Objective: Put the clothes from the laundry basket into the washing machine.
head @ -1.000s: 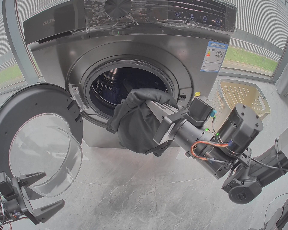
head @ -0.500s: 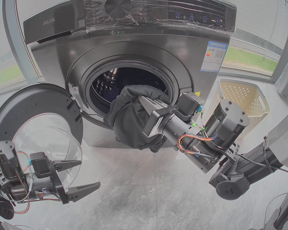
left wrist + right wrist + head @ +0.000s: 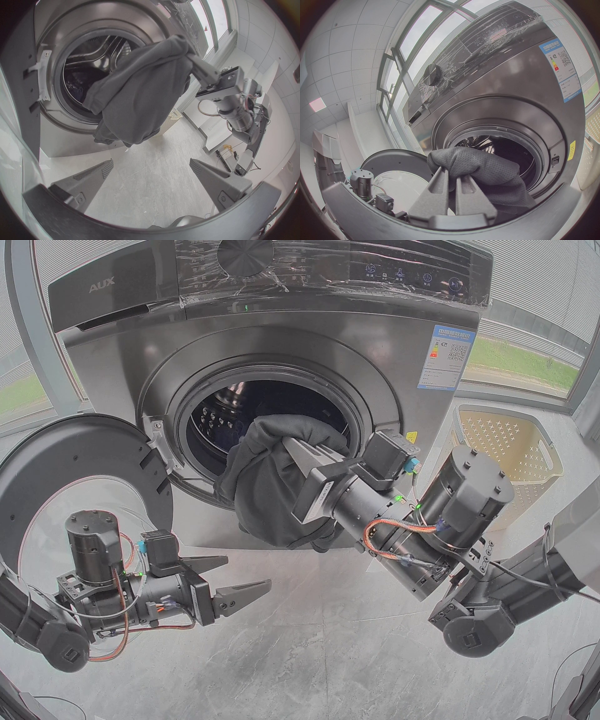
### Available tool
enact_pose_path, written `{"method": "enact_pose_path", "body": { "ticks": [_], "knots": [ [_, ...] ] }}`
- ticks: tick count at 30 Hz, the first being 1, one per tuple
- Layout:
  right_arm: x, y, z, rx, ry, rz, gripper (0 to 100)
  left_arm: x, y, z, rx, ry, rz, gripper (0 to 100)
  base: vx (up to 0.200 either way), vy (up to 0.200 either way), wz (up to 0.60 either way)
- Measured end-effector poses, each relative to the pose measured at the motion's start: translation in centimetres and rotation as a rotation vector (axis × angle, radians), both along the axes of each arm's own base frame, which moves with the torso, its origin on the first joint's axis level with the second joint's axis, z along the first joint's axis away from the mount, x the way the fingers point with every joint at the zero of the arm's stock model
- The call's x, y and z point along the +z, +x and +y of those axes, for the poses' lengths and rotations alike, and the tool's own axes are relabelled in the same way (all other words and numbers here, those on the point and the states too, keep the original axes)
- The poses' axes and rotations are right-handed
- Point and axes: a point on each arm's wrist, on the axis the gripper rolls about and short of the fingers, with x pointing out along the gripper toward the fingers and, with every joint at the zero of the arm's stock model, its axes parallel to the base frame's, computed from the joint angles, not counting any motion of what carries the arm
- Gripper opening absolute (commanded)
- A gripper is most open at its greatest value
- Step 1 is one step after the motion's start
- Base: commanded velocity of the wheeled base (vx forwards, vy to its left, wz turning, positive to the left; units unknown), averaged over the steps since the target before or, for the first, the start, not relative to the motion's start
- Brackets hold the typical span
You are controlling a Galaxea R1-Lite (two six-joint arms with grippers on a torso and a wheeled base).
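Sticker (image 3: 446,357) on washing machine (image 3: 112,365): print illegible.

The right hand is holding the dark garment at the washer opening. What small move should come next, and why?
Probably push the right hand a little way forward into the drum before letting go: the grey garment hangs mostly outside the opening, so released now it would likely drop to the floor.

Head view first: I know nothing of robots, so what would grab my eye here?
The dark grey garment hanging at the mouth of the washing machine, pinched in the right pincer, stands out most. The round door is swung open on the left, with the open left pincer low before it. A pale laundry basket sits right of the machine.
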Motion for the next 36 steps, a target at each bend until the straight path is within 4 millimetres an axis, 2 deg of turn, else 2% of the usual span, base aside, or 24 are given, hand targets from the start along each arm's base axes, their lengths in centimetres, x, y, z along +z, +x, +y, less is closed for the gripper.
{"method": "enact_pose_path", "body": {
  "ticks": [9, 24, 31, 36],
  "knots": [
    [0.1, -0.3, 0.3, 0.010, 0.003, -0.004, 0, -0.8, 2.4, -1.4, -0.001, -0.013, 0.031, 100, 0.000, 0.000, 0.00],
    [0.0, -1.0, 0.7, 0.029, -0.002, -0.005, 0, -2.0, 6.2, -3.2, 0.009, -0.074, -0.026, 100, 0.000, 0.000, 0.00],
    [-0.1, -1.1, 0.8, 0.031, -0.003, -0.005, 0, -1.7, 6.8, -3.6, 0.010, -0.112, -0.056, 100, 0.000, 0.000, 0.00],
    [-0.1, -1.0, 0.7, 0.030, -0.002, -0.005, 0, -1.5, 6.3, -3.9, -0.007, -0.124, -0.075, 100, 0.000, 0.000, 0.00]
  ]
}}
